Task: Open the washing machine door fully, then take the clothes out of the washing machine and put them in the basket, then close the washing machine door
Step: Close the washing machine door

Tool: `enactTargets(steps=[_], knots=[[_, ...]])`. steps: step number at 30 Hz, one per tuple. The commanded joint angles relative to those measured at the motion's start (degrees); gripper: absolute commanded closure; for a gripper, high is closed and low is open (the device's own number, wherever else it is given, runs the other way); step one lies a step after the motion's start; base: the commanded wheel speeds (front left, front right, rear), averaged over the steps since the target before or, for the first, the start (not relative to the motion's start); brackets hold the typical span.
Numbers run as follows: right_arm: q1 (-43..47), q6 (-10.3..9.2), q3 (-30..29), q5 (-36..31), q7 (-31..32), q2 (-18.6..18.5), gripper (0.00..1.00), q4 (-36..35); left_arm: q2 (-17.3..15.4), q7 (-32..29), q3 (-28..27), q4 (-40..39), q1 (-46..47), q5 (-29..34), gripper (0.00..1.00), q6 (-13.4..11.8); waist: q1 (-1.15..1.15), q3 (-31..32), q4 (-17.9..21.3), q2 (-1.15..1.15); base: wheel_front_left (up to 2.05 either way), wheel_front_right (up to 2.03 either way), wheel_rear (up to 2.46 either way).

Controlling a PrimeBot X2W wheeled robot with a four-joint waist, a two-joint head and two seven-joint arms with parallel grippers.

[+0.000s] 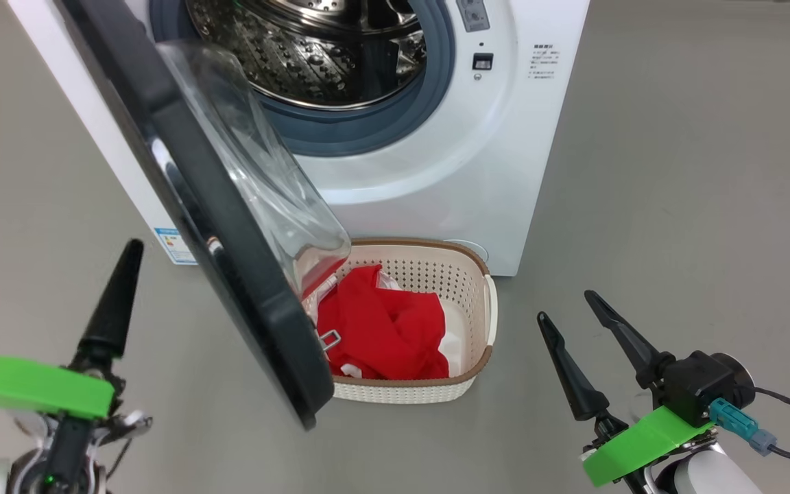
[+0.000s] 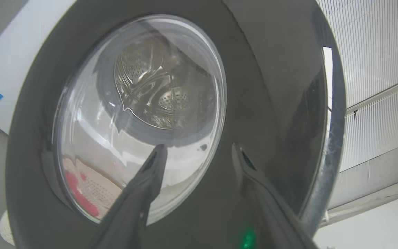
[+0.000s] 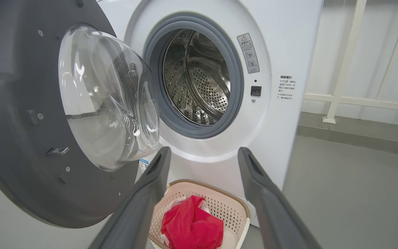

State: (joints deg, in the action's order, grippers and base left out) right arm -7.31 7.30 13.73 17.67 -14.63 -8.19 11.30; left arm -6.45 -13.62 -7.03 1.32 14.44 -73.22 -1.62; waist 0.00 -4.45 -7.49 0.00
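Standing open: door (image 1: 237,274) edge-on, glass bulge (image 1: 258,178) facing right twd basket (image 1: 429,271).

The left claw (image 2: 199,148) has two long dark fingers (image 2: 140,193), matt charcoal, tapering to narrow tips; a small green light (image 2: 249,238) glows near the root of one; behind the claw sits a flat, bright left green plate (image 1: 31,387). The right claw (image 1: 566,306) has the same black pointed fingers; at its base lies a right green plate (image 1: 642,439); beside that is a black boxy housing (image 1: 700,381); a teal connector (image 1: 731,417) plugs in there, with a thin black cable (image 1: 779,396) trailing away; behind all this is a rounded white wrist (image 1: 717,477).
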Motion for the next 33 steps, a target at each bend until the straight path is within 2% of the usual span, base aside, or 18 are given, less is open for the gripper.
enactTargets(steps=[1,5,8,14,18,23,28,33], knots=[[-1.3,0.19,0.8,0.7,-0.4,0.1,0.0,-1.1,-2.5,2.1,-1.1,-1.5,-0.1,3.5,0.0,1.6,0.0,0.3,-0.2,0.0,0.0,0.0,0.0],[-1.2,0.19,0.7,0.8,-0.4,0.1,0.0,-1.0,-4.2,10.3,1.2,-1.3,-1.7,14.2,0.0,5.1,0.0,0.8,-0.7,0.0,0.0,0.0,0.0],[-1.2,0.19,0.8,0.8,-0.4,0.2,0.0,-1.0,-4.6,16.1,2.8,-1.0,-3.0,20.8,0.0,6.0,0.0,1.1,-1.0,0.0,0.0,0.0,0.0],[-0.8,0.19,0.8,1.0,-0.4,0.4,0.0,-1.3,-7.1,26.4,7.1,-0.4,-5.6,38.0,0.0,4.9,0.0,1.4,-1.3,0.0,0.0,0.0,0.0],[-0.7,0.19,0.9,1.0,-0.4,0.5,0.0,-1.5,-7.1,28.4,8.4,-1.3,-6.8,47.3,0.0,3.6,0.0,1.3,-1.2,0.0,0.0,0.0,0.0],[-0.7,0.19,0.9,0.9,-0.4,0.6,0.0,-1.6,-4.5,28.6,6.6,-3.8,-9.0,55.9,0.0,1.7,0.0,1.2,-0.8,0.0,0.0,0.0,0.0],[-0.6,0.19,0.7,0.9,-0.4,0.7,0.0,-1.8,-1.6,28.6,4.7,-4.8,-11.9,61.1,0.0,1.4,0.0,1.1,-0.3,0.0,0.0,0.0,0.0],[-0.7,0.19,0.5,0.8,-0.4,0.9,0.0,-1.9,0.6,28.6,3.8,-4.6,-13.7,63.9,0.0,2.3,0.0,0.8,-0.1,0.0,0.0,0.0,0.0]])
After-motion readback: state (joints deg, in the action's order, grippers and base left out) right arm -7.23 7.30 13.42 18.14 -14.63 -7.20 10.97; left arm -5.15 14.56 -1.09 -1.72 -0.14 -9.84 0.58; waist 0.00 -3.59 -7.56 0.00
